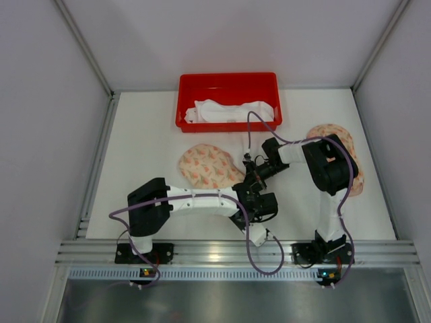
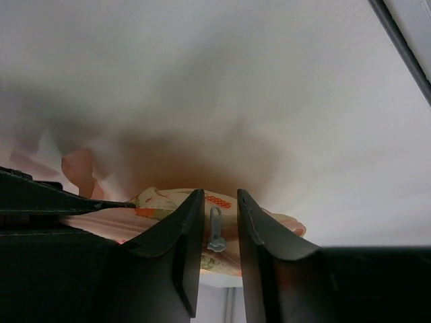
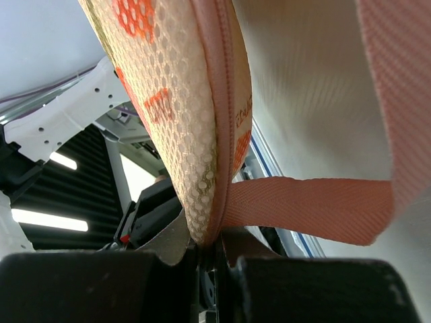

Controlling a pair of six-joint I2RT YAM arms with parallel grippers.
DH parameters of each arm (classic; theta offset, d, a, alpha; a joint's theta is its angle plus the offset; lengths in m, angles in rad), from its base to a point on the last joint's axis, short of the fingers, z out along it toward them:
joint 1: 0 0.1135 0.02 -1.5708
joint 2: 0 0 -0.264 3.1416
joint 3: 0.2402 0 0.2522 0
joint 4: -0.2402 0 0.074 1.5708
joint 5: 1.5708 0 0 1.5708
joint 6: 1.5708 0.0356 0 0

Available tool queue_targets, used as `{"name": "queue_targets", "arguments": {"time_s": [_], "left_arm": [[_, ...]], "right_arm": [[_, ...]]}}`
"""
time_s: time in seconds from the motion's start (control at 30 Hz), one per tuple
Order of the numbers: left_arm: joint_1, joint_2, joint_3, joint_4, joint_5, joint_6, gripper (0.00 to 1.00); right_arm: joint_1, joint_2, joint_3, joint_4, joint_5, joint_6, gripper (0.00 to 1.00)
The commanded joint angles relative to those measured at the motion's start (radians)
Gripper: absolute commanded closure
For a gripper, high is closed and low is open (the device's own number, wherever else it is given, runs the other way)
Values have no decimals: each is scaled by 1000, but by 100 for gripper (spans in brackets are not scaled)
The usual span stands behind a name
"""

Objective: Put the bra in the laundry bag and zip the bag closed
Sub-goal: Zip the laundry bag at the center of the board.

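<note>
Step in hand, my read: getting a grip on the zip of the peach, orange-printed mesh laundry bag [image 1: 205, 167]. I'd judge this is to open it, not close it, because the white padded garment [image 1: 222, 111] that looks like the bra lies in the red plastic bin [image 1: 229, 76]. The bin is at the far side of the white table [image 1: 141, 155], well apart from the bag.

Right gripper [image 3: 210, 252]: jaws clamped tight on the bag's rim, right at the pink zip seam. A peach webbing strap [image 3: 303, 202] runs off just beside the grip.

Left gripper [image 2: 219, 196]: jaws part open, one finger either side of the small grey zipper pull [image 2: 215, 230]. There is a gap on both sides, so nothing is pinched yet.

Next move calls for:
- closing square on the pull. It's a thin, loose tab and will likely swing or slip out if caught off-centre.
- then drawing it along the curved seam while the right gripper keeps the rim taut — a slack rim and the slider will probably jam in the mesh.

Containers:
- Red bin: holds the white garment and nothing else that I can see.
- Laundry bag: the stretch of zip in the right wrist view looks shut. Can't tell what's inside, if anything.
- A second patterned mesh piece [image 1: 345, 136] lies at the right, partly under the right arm. Can't tell whether it's another bag or part of this one.
</note>
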Motion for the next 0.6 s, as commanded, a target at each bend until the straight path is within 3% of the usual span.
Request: {"name": "queue_targets", "arguments": {"time_s": [0.0,0.17,0.57], "left_arm": [[6,-10,25,-37,5,2,71],[-4,-36,-7,-39,28,3,100],[-82,-179,-211,-70,186,-74,100]], "right_arm": [[-4,-9,27,-20,-20,-25,100],[-7,-5,35,-28,-21,-34,100],[-65,23,90,-126,0,-126,100]]}}
